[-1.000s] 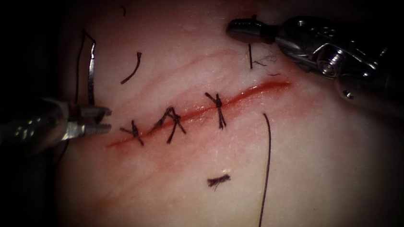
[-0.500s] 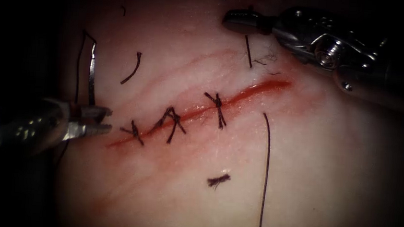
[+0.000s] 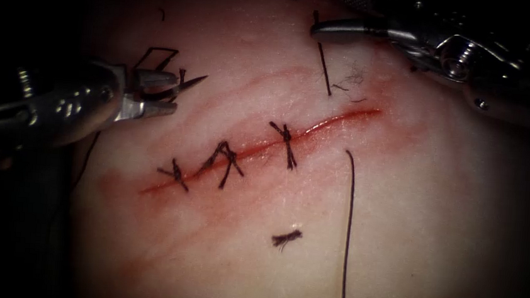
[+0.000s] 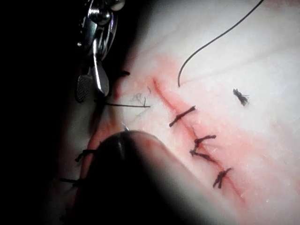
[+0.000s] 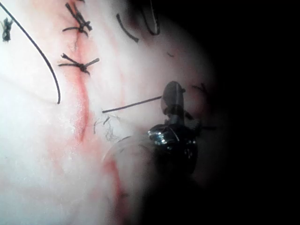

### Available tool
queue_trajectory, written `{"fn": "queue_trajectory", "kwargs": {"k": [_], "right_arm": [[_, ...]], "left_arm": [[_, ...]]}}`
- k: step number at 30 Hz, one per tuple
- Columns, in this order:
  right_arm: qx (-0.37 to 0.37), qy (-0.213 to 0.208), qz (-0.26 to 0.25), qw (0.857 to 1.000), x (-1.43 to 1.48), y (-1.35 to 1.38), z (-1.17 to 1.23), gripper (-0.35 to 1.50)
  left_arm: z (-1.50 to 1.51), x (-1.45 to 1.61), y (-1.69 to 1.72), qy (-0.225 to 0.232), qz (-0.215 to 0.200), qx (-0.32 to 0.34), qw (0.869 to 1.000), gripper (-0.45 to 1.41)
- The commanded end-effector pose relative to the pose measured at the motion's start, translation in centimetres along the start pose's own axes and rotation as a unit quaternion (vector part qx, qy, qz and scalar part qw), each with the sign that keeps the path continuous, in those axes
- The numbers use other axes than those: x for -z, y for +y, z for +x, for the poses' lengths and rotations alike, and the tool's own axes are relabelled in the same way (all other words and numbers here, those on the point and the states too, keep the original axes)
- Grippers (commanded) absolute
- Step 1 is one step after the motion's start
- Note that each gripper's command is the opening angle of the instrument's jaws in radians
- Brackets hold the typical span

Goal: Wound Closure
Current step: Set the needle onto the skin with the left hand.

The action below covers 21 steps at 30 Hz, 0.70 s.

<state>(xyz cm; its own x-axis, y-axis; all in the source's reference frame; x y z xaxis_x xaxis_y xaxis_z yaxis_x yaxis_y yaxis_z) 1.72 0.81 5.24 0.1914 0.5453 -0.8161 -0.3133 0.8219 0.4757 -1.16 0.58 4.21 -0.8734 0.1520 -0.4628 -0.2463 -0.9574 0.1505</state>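
Two grippers work over the tissue (image 3: 396, 241). The left gripper (image 3: 167, 94) sits at the left of the cut (image 3: 265, 144), above its lower-left end; since a second ago it has risen from beside that end. Its jaws are closed on the needle (image 3: 189, 83), gripped near the sharp end, so that the point projects up and to the right, clear of the tissue. The needle is not in the tissue. A dark thread (image 3: 159, 52) loops in an angular shape just above the left gripper's jaws.

The right gripper (image 3: 334, 31) enters from the upper right and lies above the upper-right end of the cut. Its jaws are open at a short straight strand of thread (image 3: 323, 62), which runs from the jaws down toward the tissue just above the cut. In the right wrist view the same strand (image 5: 131, 106) reaches from the right gripper (image 5: 172, 101) across to the tissue beside the cut. In the left wrist view the strand lies by the tips of the right gripper's open jaws.

Three knotted stitches (image 3: 225, 158) cross the cut along its lower-left and middle parts; the upper-right part lies unstitched, with red fluid (image 3: 343, 117) along it. A long loose thread (image 3: 347, 238) runs down the tissue at the right of the cut. A short cut end of thread (image 3: 286, 238) lies below the stitches.
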Motion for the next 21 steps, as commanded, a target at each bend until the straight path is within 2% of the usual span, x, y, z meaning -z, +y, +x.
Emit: {"fn": "queue_trajectory", "kwargs": {"k": [1, 2, 6, 10, 12, 16, 17, 18, 19, 21], "right_arm": [[0.002, 0.004, -0.006, 1.0, 0.11, 0.12, 0.06, 1.33], [0.003, 0.01, -0.017, 1.0, 0.27, 0.16, 0.07, 1.33], [0.005, 0.013, -0.031, 0.999, 0.46, 0.18, -0.01, 1.33], [0.007, 0.012, -0.041, 0.999, 0.54, 0.17, -0.08, 1.33], [0.009, 0.013, -0.042, 0.999, 0.55, 0.14, -0.13, 1.33], [0.011, 0.014, -0.039, 0.999, 0.53, 0.11, -0.18, 1.31], [0.012, 0.014, -0.04, 0.999, 0.53, 0.1, -0.19, 1.31], [0.013, 0.014, -0.038, 0.999, 0.53, 0.09, -0.2, 1.31], [0.017, 0.015, -0.036, 0.999, 0.53, 0.09, -0.23, 1.31], [0.013, 0.016, -0.031, 0.999, 0.54, 0.07, -0.26, 1.31]], "left_arm": [[0.09, -0.1, -0.15, -0.001, 0.005, -0.001, 1.0, 0.24], [0.13, -0.18, -0.27, -0.002, 0.014, -0.002, 1.0, 0.17], [0.17, -0.43, -0.42, -0.01, 0.027, 0.0, 1.0, 0.12], [0.16, -0.7, -0.59, -0.023, 0.041, 0.0, 0.999, 0.12], [0.13, -0.93, -0.74, -0.041, 0.06, -0.003, 0.997, 0.07], [0.05, -1.22, -0.78, -0.054, 0.074, -0.005, 0.996, -0.02], [0.02, -1.27, -0.76, -0.053, 0.069, -0.007, 0.996, 0.02], [-0.02, -1.29, -0.7, -0.041, 0.061, -0.008, 0.997, 0.21], [-0.02, -1.22, -0.61, -0.021, 0.047, 0.015, 0.999, 0.32], [0.02, -1.12, -0.51, -0.006, 0.031, 0.026, 0.999, 0.41]]}}
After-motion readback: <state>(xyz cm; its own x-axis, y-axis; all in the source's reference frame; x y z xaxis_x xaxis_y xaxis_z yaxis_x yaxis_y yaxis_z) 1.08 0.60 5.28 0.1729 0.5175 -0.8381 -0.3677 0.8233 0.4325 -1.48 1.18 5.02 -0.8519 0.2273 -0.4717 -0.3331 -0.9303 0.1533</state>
